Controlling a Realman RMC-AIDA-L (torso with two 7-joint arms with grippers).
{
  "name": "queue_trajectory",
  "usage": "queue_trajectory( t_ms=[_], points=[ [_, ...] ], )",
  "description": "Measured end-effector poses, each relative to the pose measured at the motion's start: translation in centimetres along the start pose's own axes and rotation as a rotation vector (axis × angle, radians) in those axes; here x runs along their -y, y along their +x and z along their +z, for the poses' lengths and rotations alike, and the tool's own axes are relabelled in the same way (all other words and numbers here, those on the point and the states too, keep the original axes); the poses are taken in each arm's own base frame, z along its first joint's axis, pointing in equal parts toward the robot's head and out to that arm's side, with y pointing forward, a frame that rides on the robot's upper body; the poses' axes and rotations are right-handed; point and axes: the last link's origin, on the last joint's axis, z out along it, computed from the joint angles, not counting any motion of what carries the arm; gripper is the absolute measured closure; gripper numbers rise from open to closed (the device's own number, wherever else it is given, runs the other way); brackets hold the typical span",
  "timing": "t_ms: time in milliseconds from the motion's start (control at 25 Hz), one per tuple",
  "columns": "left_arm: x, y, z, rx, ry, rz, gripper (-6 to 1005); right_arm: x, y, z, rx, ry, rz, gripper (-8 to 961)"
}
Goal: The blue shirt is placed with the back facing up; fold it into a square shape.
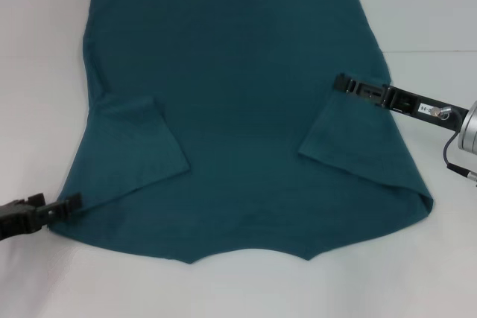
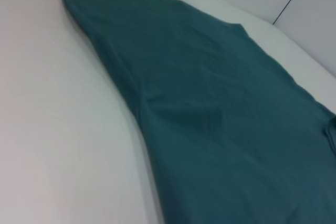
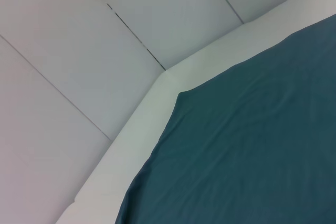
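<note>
Right now the blue shirt [image 1: 246, 109] is lying flat across the white bench [image 1: 37, 72], plain side up, its neckline at six o'clock and its body running off toward twelve. Both short sleeves are lying folded inward over the body. The left claw [image 1: 73, 201] is reaching in from eight o'clock and touching the shirt's shoulder corner; whether it is clenching the cloth I cannot tell. The right claw [image 1: 344, 84] is coming in from three o'clock, hovering over the shirt's side edge by the folded sleeve; its grip I cannot tell either.
</note>
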Motion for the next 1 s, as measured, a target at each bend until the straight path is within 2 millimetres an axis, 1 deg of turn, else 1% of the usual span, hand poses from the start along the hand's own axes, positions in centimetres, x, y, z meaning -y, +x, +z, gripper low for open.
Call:
queue_trajectory(
  t_ms=[440,800,1000],
  points=[
    [0.0,-0.8,-0.1,0.047,-0.004,0.007,50,-0.1,0.0,-0.1,0.001,-0.012,0.004,7],
    [-0.9,-0.8,-0.2,0.082,-0.065,0.028,50,-0.2,-0.2,-0.3,0.006,-0.021,0.005,7],
    [-1.7,-0.6,-0.3,0.106,-0.128,0.046,50,-0.1,-0.2,-0.4,0.006,-0.018,0.006,6]
  ],
)
